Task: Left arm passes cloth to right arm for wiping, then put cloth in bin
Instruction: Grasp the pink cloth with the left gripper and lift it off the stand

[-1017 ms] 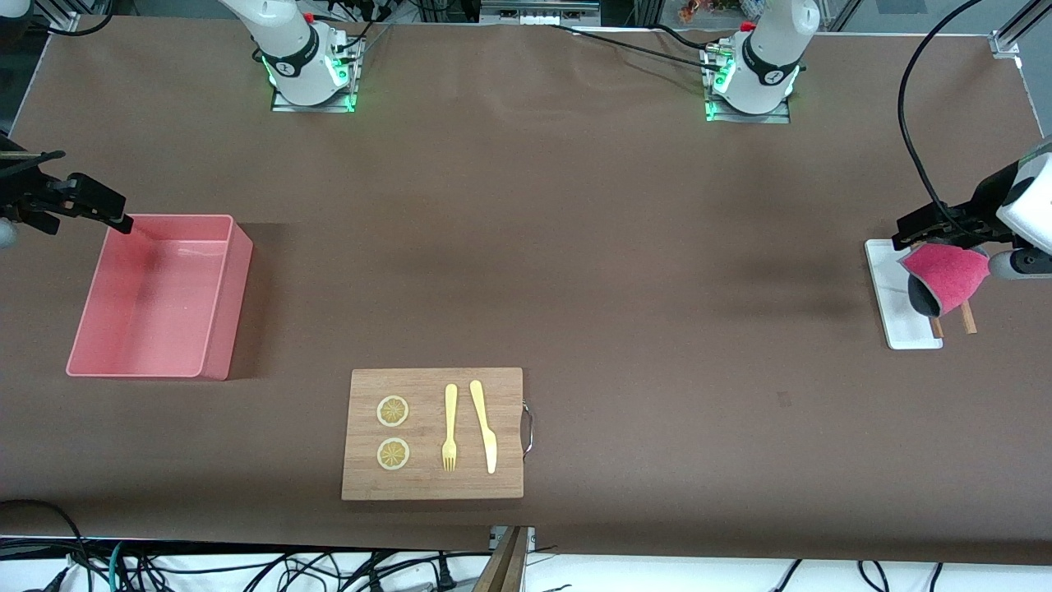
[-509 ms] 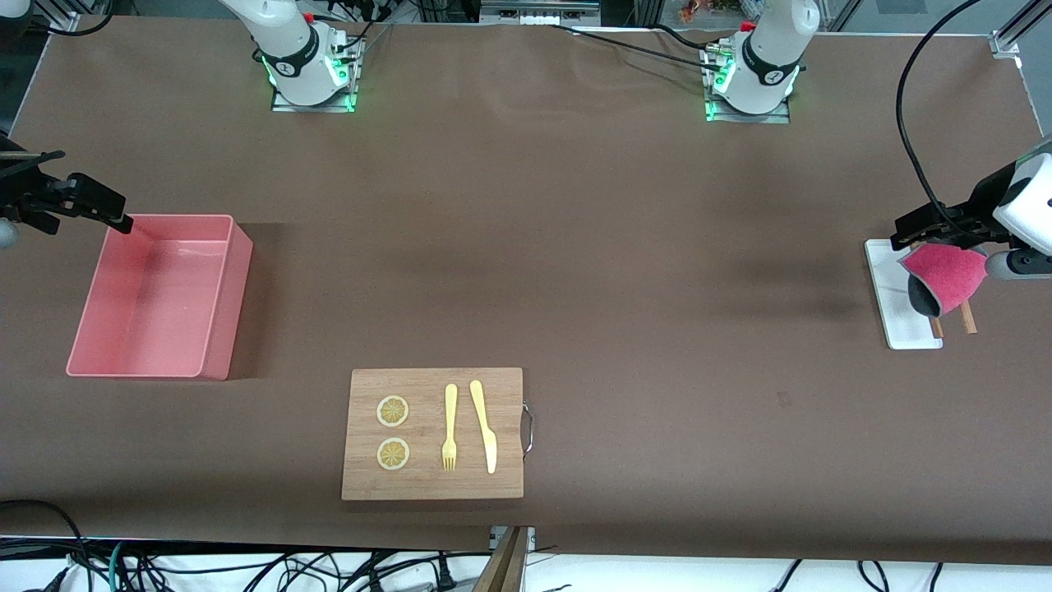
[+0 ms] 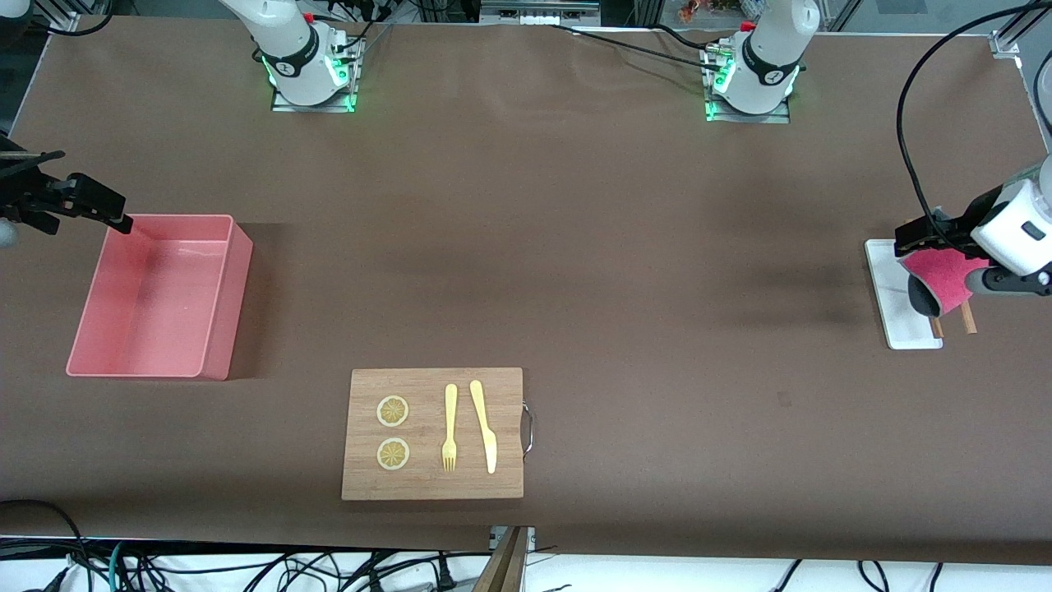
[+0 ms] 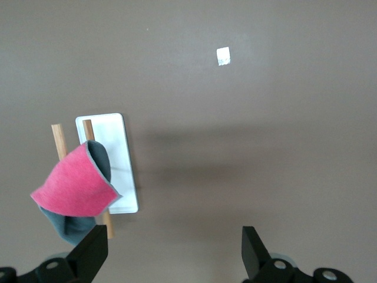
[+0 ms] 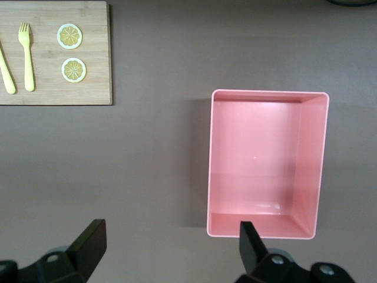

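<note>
Left end effector (image 4: 171, 259) hangs spread wide and empty above the soft magenta-red square cloth (image 4: 75, 188), which lies draped over two wooden sticks (image 4: 58, 140) at the small white tray (image 4: 115, 154), about 9 o'clock of its fingers. Best centre over the raised fold, descend, pinch there. Right end effector (image 5: 168, 247), agape and empty, waits over the salmon-pink plastic bin (image 5: 266, 162).

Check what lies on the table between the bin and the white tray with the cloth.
Only bare brown table between the bin and the white tray under the cloth; the wooden board sits nearer the camera. Front view shows it.
</note>
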